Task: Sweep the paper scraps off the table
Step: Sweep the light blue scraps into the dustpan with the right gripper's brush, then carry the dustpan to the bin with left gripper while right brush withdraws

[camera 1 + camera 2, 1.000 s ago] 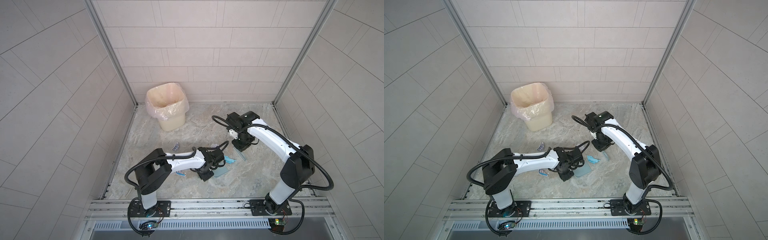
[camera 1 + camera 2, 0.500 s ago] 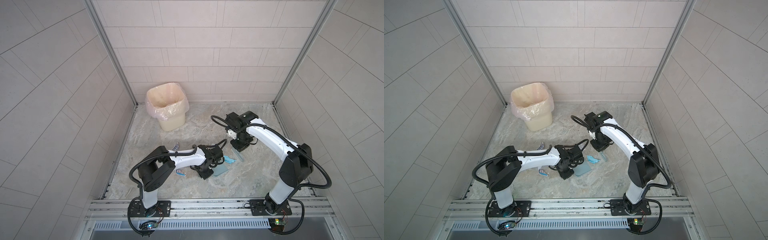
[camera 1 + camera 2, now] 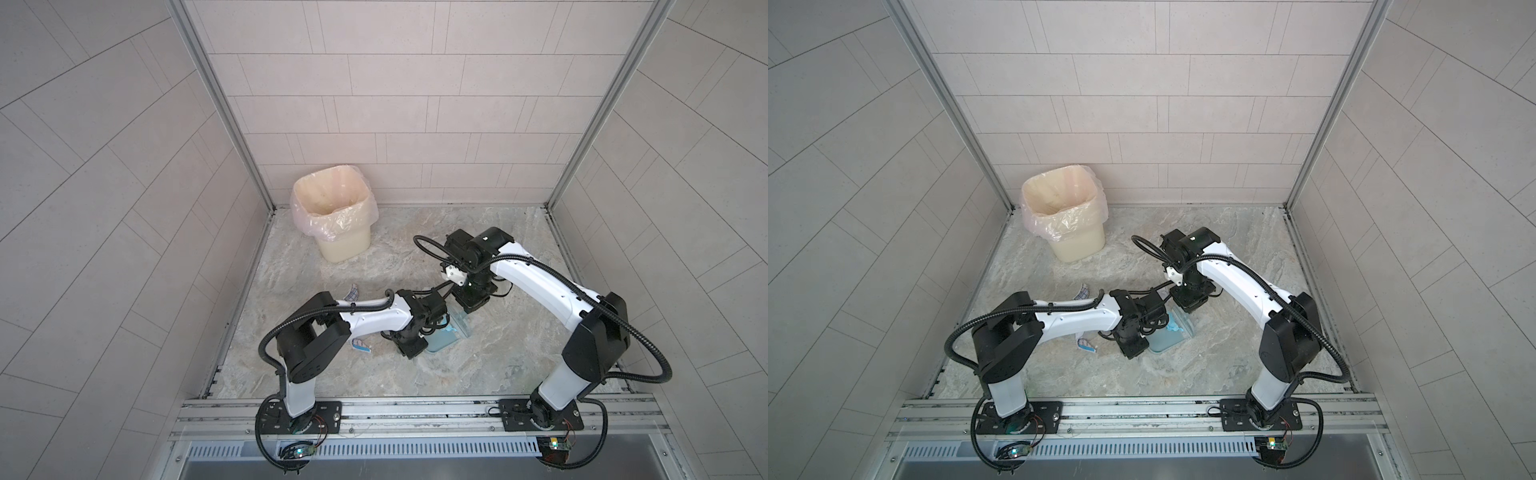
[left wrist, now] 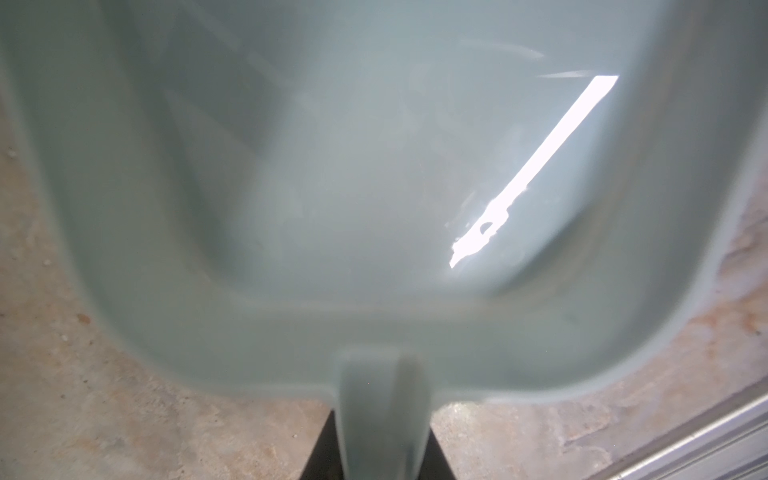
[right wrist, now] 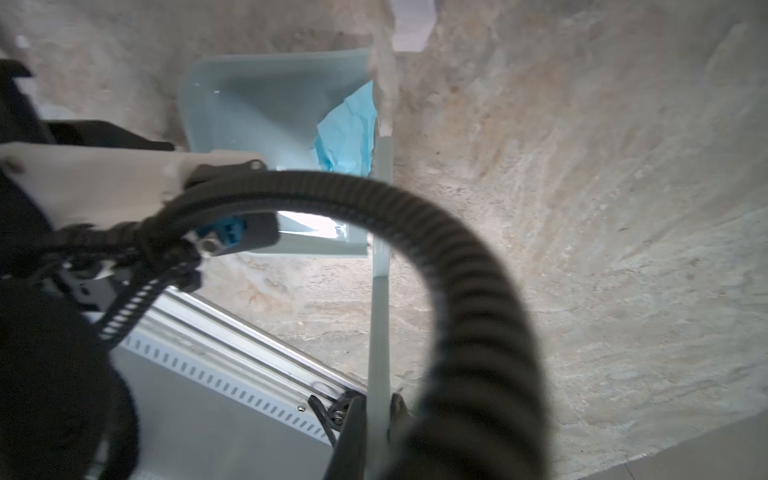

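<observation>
"Pale blue plastic, glossy and half see-through: is that the dustpan?"

"Yes. It is a shallow scoop with rounded corners, set on the veined, marble-like table. The left gripper is clamped on its stub handle, with the forearm stretched low."

"Anything in it?"

"One crumpled blue paper scrap lies at the pan's open lip, against the white bristles of the brush. The right gripper is closed on the brush's slim handle, with the arm arched over and the wrist pointing down."

"Other scraps?"

"A grid-print scrap and a white-and-blue scrap lie on the table, either side of the left forearm. The cream bin, with a crinkled clear liner, stands in the far left corner."
</observation>
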